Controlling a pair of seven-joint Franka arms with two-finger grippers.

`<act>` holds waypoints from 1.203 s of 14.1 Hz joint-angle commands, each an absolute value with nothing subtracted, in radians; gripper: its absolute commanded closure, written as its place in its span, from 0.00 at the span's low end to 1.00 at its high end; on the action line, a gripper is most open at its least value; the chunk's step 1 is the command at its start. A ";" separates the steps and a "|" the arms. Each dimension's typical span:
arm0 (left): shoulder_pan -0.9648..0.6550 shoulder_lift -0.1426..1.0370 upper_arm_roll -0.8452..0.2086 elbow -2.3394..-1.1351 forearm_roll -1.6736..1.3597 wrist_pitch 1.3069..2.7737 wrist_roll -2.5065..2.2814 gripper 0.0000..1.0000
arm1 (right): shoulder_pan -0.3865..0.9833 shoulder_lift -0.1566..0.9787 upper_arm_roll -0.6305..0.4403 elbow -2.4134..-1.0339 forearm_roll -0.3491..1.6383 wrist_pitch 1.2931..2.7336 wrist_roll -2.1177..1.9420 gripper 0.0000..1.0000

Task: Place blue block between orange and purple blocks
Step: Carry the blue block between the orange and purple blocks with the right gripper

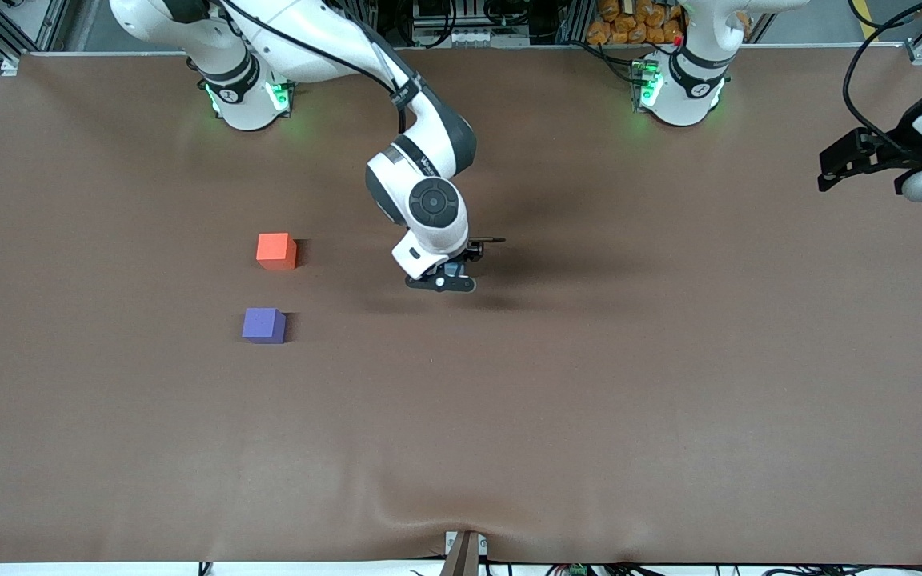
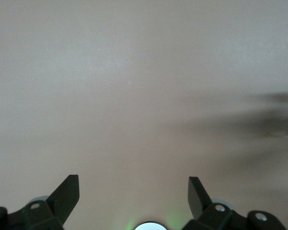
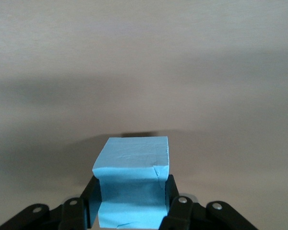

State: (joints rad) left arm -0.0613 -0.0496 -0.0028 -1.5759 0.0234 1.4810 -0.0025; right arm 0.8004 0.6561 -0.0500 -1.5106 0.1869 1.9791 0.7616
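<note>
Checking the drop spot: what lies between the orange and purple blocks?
Nothing: the front view shows bare table between the orange block and the purple block. The blue block sits between the right gripper fingers.

Even, diffuse overhead light fills the front view; the brown table (image 1: 589, 400) shows no glare. The orange block (image 1: 276, 250) and purple block (image 1: 263, 326) throw short soft shadows toward 3 o'clock, and a broad faint shadow spreads from the right arm toward 3 o'clock too. Green indicator lights glow at both bases. Both wrist views look washed out and pale. In the left wrist view smeared dark streaks sit at 3 o'clock. The blue block (image 3: 132, 187) is sharp, with a thin shadow at 12 o'clock.
</note>
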 commanded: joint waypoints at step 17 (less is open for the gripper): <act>-0.023 -0.026 -0.040 -1.591 0.003 1.500 -0.012 0.00 | 0.195 0.256 -0.046 -2.014 0.100 2.040 0.040 1.00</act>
State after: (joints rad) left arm -0.0360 -0.0218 -0.0240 -1.5847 0.0193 1.4953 -0.0046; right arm 0.2112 0.3097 -0.0728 -1.9287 0.1071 2.0001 0.0523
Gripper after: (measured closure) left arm 0.000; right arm 0.502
